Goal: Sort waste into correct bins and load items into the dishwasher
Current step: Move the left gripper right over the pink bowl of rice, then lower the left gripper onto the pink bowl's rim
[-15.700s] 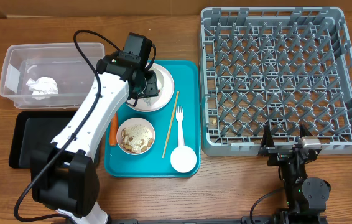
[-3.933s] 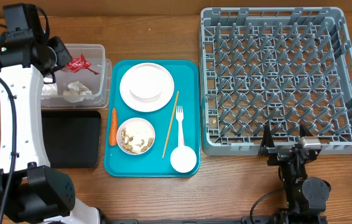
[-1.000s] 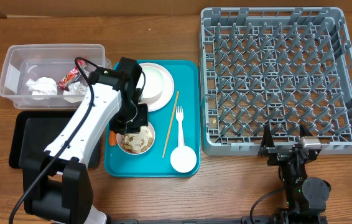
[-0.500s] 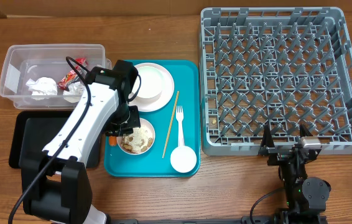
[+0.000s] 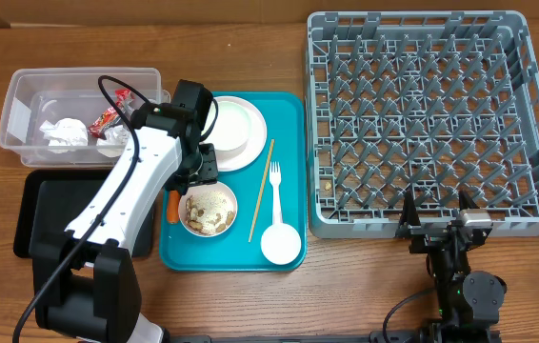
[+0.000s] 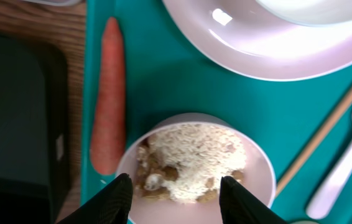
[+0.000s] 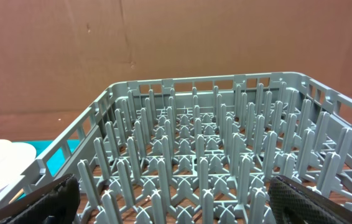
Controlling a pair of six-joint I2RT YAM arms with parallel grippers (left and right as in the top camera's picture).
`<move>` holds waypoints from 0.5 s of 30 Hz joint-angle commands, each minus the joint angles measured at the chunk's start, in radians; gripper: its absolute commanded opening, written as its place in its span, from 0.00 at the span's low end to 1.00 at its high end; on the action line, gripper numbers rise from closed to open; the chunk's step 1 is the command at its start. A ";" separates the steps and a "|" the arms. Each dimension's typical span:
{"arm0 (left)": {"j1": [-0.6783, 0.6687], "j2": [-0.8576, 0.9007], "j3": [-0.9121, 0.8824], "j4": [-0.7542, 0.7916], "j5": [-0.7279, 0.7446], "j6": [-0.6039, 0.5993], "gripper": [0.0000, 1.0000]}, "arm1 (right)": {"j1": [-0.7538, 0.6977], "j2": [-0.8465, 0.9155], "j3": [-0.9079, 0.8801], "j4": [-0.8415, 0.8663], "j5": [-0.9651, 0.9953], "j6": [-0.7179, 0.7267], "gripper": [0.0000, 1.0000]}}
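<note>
Left gripper [image 5: 199,181] is hovering over the white bowl [image 5: 209,210] from overhead, right at the bowl's far rim on the teal tray [image 5: 291,171]. An orange carrot [image 5: 171,204] is lying just to the gripper's left and the plate [image 5: 236,133] just beyond it. The chopstick [image 5: 263,191], fork [image 5: 275,186] and cup [image 5: 281,244] are sitting off to its right. Clear tub [image 5: 22,76] and black tray [image 5: 60,205] are waiting further left, and the grey rack [image 5: 422,105] is standing well away to the right on the bench [image 5: 250,305].

Switching to the left wrist: the fingers are standing apart, straddling the heap of rice and nuts, pinching nothing. That bowl is looking stiff, smooth and slippery. The loose scraps would likely spill with any tilt, so the rim is probably the place to take hold, kept level. The carrot looks firm and tapered, best pinched mid-length.

Over to the right wrist: the right gripper [image 7: 182,199] is resting spread wide and empty, with the rack directly ahead.

No readable writing is showing anywhere.
</note>
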 commanded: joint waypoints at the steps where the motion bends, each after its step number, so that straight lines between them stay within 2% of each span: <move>1: 0.002 0.007 -0.003 -0.022 -0.049 0.016 0.46 | -0.005 -0.011 -0.011 0.003 0.013 -0.004 1.00; 2: 0.002 0.007 -0.003 -0.042 -0.039 0.016 0.40 | -0.005 -0.011 -0.011 0.003 0.013 -0.004 1.00; 3: 0.002 0.007 -0.003 -0.062 -0.034 0.016 0.28 | -0.005 -0.011 -0.011 0.003 0.013 -0.003 1.00; 5: 0.002 0.007 -0.003 -0.110 -0.032 0.016 0.12 | -0.005 -0.011 -0.011 0.003 0.013 -0.004 1.00; 7: 0.002 0.007 -0.003 -0.155 -0.031 0.015 0.04 | -0.005 -0.011 -0.011 0.003 0.013 -0.004 1.00; 15: -0.019 0.007 -0.048 -0.280 0.042 0.016 0.04 | -0.005 -0.011 -0.011 0.003 0.013 -0.004 1.00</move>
